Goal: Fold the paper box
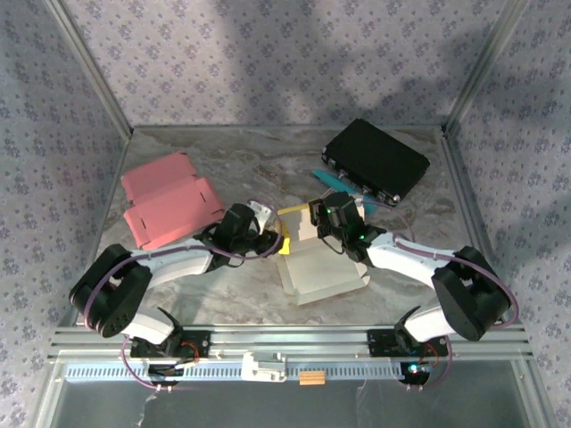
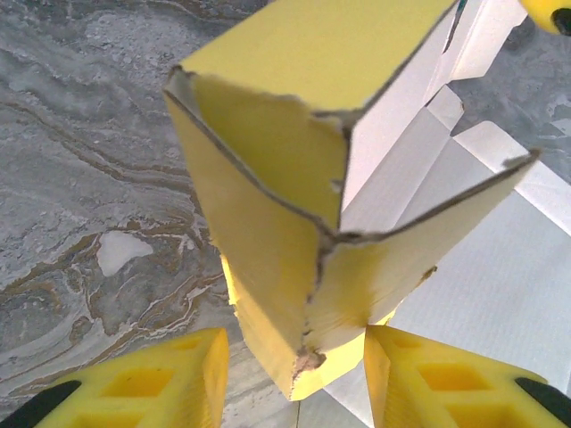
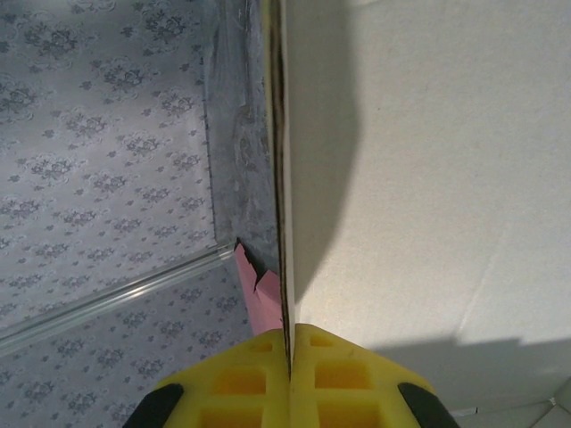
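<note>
On marbled table point(image 1: 223, 152), creased paper box point(image 1: 326, 272) — right gripper point(image 3: 288, 352) clamping it; left gripper point(image 2: 294, 346) apart

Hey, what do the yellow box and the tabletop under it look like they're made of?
The yellow paper box: thin paperboard, matte yellow outside, white inside; its frayed cut edges show a grey fibrous core. The tabletop: smooth grey surface with brown marble-like veining and a slight sheen; real stone or a printed laminate, the look leaves that open.
</note>
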Robot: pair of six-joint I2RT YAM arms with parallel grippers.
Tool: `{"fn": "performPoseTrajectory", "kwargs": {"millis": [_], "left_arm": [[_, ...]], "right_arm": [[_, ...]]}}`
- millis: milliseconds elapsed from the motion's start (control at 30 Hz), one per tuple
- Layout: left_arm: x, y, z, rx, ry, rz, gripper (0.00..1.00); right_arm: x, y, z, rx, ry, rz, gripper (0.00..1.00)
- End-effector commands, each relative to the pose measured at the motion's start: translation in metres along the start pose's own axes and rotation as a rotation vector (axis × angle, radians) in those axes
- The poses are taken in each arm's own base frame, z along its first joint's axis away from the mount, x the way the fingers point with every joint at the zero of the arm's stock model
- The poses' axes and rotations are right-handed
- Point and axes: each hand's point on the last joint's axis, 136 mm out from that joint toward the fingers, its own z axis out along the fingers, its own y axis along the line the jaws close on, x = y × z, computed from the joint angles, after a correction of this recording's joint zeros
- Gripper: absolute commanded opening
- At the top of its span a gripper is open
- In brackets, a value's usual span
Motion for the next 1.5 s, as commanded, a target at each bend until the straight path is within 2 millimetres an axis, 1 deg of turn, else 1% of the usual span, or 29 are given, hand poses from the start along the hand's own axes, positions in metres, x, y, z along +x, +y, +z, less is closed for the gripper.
{"fn": "performPoseTrajectory", "kwargs": {"millis": [0,100,267,467,733,900,1200,1367,1467], "left_arm": [[-0.005,-0.001,0.002,-0.011,-0.027,-0.004,0.45],[-0.002,0.005,0.005,-0.035,-0.021,-0.004,0.44],[-0.002,0.002,0.009,-0.026,-0.015,-0.004,0.37],[-0.003,0.003,0.008,-0.088,-0.024,-0.007,0.35],[0.001,0.011,0.008,-0.225,-0.038,-0.019,0.29],[0.001,0.009,0.011,-0.273,-0.035,-0.017,0.26],[-0.001,0.012,0.014,-0.413,-0.037,-0.016,0.13],[-0.003,0.011,0.017,-0.437,-0.037,-0.024,0.1],[-0.004,0.011,0.019,-0.444,-0.04,-0.041,0.05]], "right_arm": [[0.003,0.001,-0.004,-0.034,0.005,-0.032,0.0],[0.005,0.001,-0.005,-0.059,0.012,-0.039,0.0],[0.007,-0.006,-0.007,-0.076,0.023,-0.054,0.0],[0.005,-0.004,-0.012,-0.156,0.028,-0.105,0.0],[0.006,-0.025,-0.015,-0.196,0.056,-0.147,0.0],[0.006,-0.029,-0.016,-0.202,0.055,-0.157,0.0],[0.014,-0.034,-0.013,-0.19,0.061,-0.164,0.0],[0.017,-0.033,-0.013,-0.191,0.07,-0.16,0.0],[0.016,-0.036,-0.012,-0.177,0.069,-0.153,0.0]]}}
